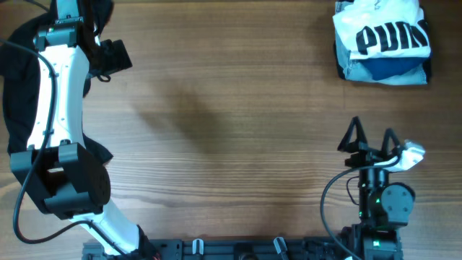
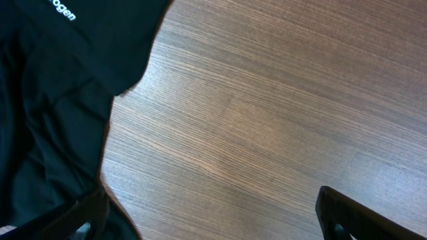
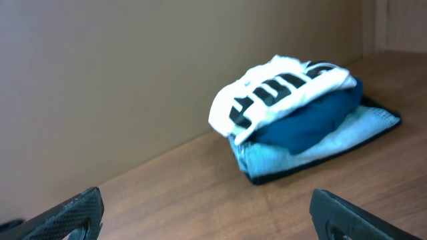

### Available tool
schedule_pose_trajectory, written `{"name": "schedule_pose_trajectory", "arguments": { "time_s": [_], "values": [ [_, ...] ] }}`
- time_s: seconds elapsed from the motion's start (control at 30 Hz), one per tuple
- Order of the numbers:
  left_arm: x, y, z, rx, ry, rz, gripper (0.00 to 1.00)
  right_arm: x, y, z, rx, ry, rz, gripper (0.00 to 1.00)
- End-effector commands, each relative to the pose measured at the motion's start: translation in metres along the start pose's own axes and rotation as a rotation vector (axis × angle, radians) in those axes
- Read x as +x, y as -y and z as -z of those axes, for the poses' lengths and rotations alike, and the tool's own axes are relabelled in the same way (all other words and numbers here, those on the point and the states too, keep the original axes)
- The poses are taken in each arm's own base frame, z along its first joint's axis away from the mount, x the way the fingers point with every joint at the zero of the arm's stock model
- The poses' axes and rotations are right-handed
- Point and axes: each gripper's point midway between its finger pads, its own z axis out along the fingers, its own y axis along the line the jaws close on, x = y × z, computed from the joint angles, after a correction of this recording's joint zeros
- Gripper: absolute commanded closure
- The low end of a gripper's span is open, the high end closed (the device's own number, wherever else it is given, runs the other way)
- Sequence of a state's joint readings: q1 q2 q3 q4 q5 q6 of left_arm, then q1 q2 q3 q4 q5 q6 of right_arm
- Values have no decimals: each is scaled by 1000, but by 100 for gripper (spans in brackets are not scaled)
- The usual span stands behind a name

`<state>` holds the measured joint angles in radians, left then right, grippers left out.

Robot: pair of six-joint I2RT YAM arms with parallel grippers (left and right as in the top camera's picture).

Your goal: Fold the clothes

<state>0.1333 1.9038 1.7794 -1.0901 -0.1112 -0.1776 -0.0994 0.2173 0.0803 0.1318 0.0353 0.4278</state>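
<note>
Our left fingers (image 2: 347, 215) are spread apart, one over the black garment (image 2: 47, 120), the other over bare surface (image 2: 267, 100). We should pinch a single edge layer and draw it out flat. Our right fingers (image 3: 343, 215), also apart, face the folded white shirt (image 3: 280, 83) well ahead.

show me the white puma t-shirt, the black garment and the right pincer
white cloth T-shirt with black PUMA lettering (image 1: 382, 37): overhead view, on the lettered front.
black cloth garment (image 2: 53, 107): left wrist view, creased middle.
right pincer (image 1: 372, 128): overhead view, midway between fingertips.
</note>
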Motion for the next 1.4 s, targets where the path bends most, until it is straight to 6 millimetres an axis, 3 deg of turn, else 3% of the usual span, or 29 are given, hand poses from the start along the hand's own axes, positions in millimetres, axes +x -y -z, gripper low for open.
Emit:
{"name": "schedule_pose_trajectory", "arguments": {
  "time_s": [0.0, 0.03, 0.17, 0.93, 1.0, 1.07, 1.2, 1.27, 1.37],
  "values": [
    [-3, -4, -2, -11, 3, 0, 0, 8, -14, 7, -89, 20, 181, 0],
    [-3, -4, -2, -11, 3, 0, 0, 13, -19, 8, -128, 14, 252, 0],
    [-3, -4, -2, -11, 3, 0, 0, 30, -12, 12, -118, -39, 268, 0],
    [-5, -10, 1, -41, 16, 3, 0, 30, -13, 13, -121, -40, 270, 0],
    [-6, -10, 13, -36, 37, 3, 0, 30, -13, 13, -121, -40, 270, 0],
    [-6, -11, 38, -41, 83, -13, 0, 30, -13, 13, -121, -40, 270, 0],
    [-26, -13, 123, 40, 348, 28, 0, 30, -13, 13, -121, -40, 270, 0],
    [-27, -6, 157, 142, 514, 38, 0, 30, -13, 13, -121, -40, 270, 0],
    [-13, -3, 177, 244, 722, 42, 0, 30, -13, 13, -121, -40, 270, 0]
  ]
}}
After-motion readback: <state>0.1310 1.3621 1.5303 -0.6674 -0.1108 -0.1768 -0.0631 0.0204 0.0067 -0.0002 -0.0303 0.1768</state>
